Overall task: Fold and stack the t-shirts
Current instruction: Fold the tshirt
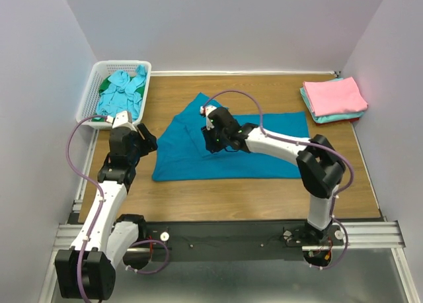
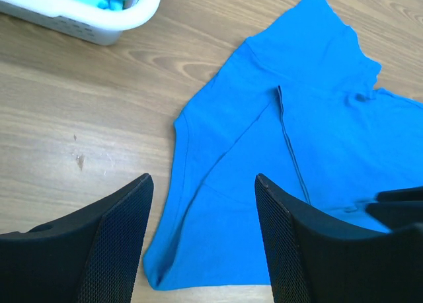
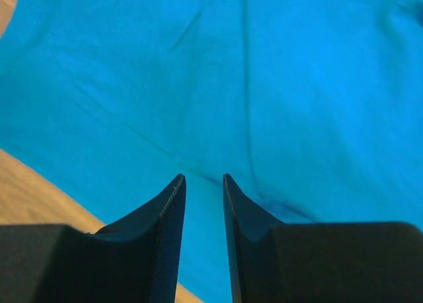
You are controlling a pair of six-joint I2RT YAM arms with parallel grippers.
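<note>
A deep teal-blue t-shirt [image 1: 185,161] lies spread across the middle of the wooden worktop [image 1: 231,197], its left part folded over itself so that a seam and a hem run across the upper layer. The left gripper [image 2: 201,180] hangs above the shirt's near left corner with its fingers well apart and nothing between them; bare wood and the cloth's edge show through the gap. The right gripper [image 3: 203,178] is low over the middle of the same shirt, its fingers [image 3: 170,210] only a narrow slit apart and their tips a little above the fabric beside a dark crease; they pinch no cloth. In the far left corner stands a white slotted basket [image 1: 86,108], holding a loose heap of pale turquoise shirts [image 1: 122,91] with a bit of a green shirt [image 1: 106,86] showing at its back left. Well apart, at the far right edge of the worktop, a small folded stack sits with a pink shirt [image 1: 334,94] on top and a turquoise one [image 1: 317,116] just under it.
</note>
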